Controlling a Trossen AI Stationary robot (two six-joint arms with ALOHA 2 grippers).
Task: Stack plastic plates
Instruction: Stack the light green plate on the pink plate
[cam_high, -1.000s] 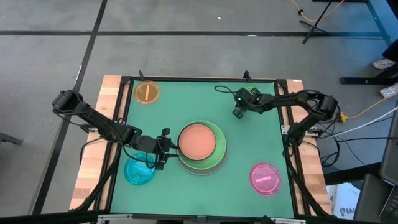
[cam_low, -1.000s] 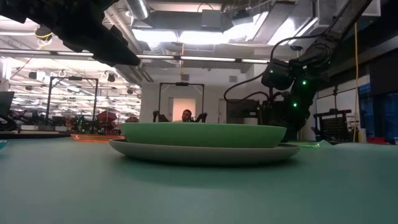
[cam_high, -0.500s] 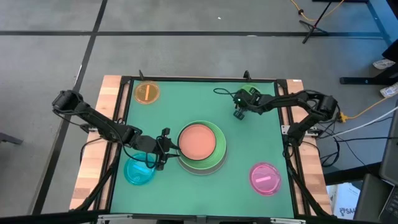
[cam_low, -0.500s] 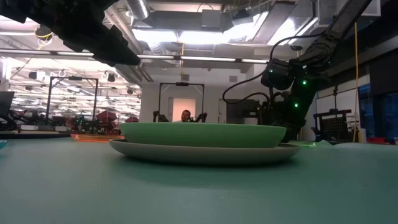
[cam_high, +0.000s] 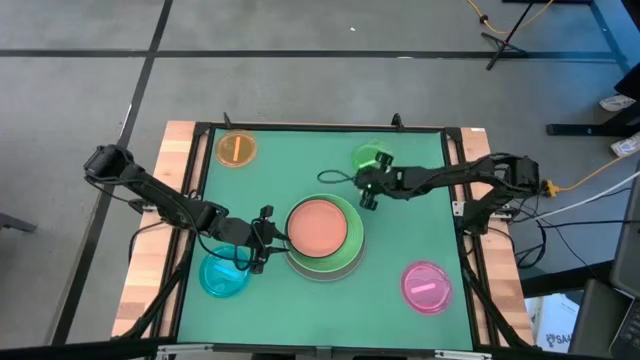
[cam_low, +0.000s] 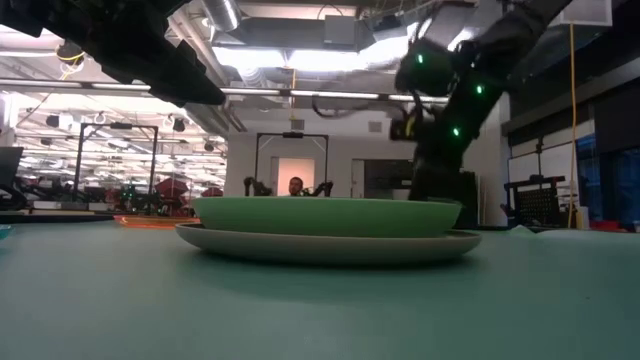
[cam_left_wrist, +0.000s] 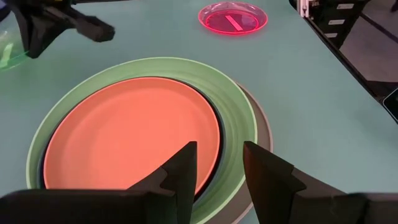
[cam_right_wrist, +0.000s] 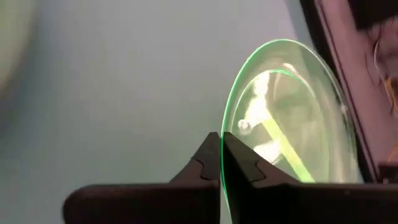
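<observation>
- since the earlier frame the right gripper (cam_high: 367, 193) has swung in from the far right part of the worktop (cam_high: 400, 240) toward the centre, and now hangs just beyond the far right rim of the stack.
- the right gripper is pinched shut on the rim of the small green plate (cam_right_wrist: 292, 118), which stands on edge between its fingers (cam_right_wrist: 208, 163); in the high view that plate (cam_high: 371, 158) shows behind the gripper.
- the left gripper (cam_left_wrist: 217, 168) has not moved; it sits at the stack's left rim with a narrow gap between its fingers, holding nothing.
- the stack sits mid-worktop: grey-white plate (cam_low: 330, 246) at the bottom, light green plate (cam_high: 352, 240), a dark rim, salmon plate (cam_high: 317, 226) on top.
- the orange plate (cam_high: 236, 149) lies at the far left corner, the cyan plate (cam_high: 223, 277) near left, the pink plate (cam_high: 426, 285) near right, all well apart from the stack.
</observation>
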